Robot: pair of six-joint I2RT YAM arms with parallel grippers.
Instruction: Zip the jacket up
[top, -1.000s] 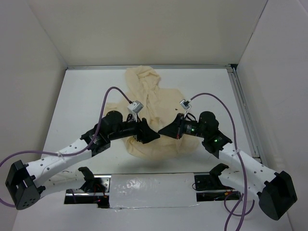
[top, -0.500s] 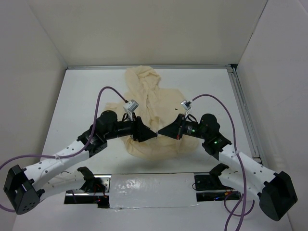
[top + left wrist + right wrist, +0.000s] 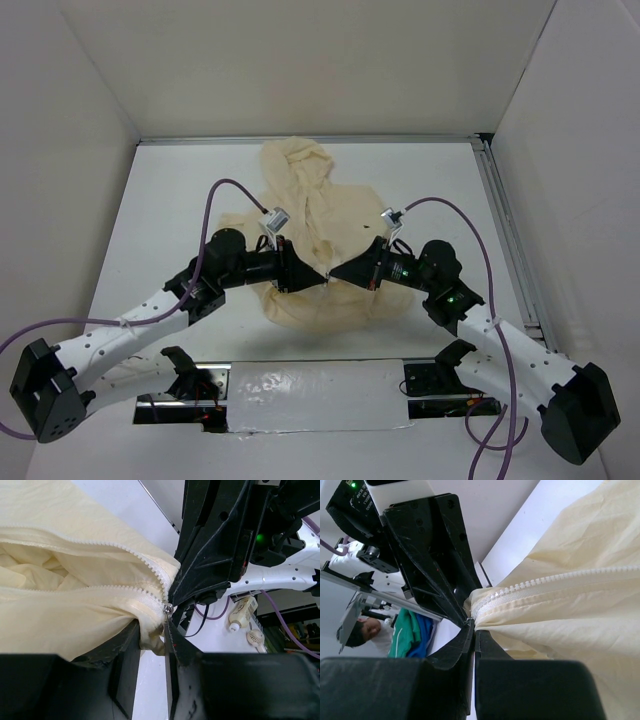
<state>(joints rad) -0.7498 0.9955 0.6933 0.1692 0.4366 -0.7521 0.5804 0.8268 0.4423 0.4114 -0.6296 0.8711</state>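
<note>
Two things are changing over the last second, and both are on the left side. The jacket point(image 3: 322, 205) itself isn't going anywhere: it's lying in the middle of the desk point(image 3: 180, 200), hood point(image 3: 295, 160) pointing at the far edge and bottom hem point(image 3: 300, 312) toward the arm bases, same as a second ago. The zipper teeth point(image 3: 100, 547) are still running apart in two rows, so it's sitting basically all the way open, with the slider point(image 3: 169, 609) parked right at the bottom end.

What's moving is the left hand point(image 3: 152, 630). It's been easing back slightly from the bottom of the zipper and narrowing a lot while doing it. In the left wrist view it's now closing around the scrap of fabric hanging just under the slider. Cloth is filling the gap between the fingers, but I honestly can't tell if it's a real pinch yet or only brushing.

The right hand point(image 3: 471, 627) is staying clamped tight on the jacket's edge at the very end of the zipper, tip to tip with the left one, and it's barely budging.

My read: the right is acting as the anchor and the left is going for the slider or its pull. If the left ends up grabbing only fabric under the slider, pulling toward the hood is just going to drag the jacket along.
</note>
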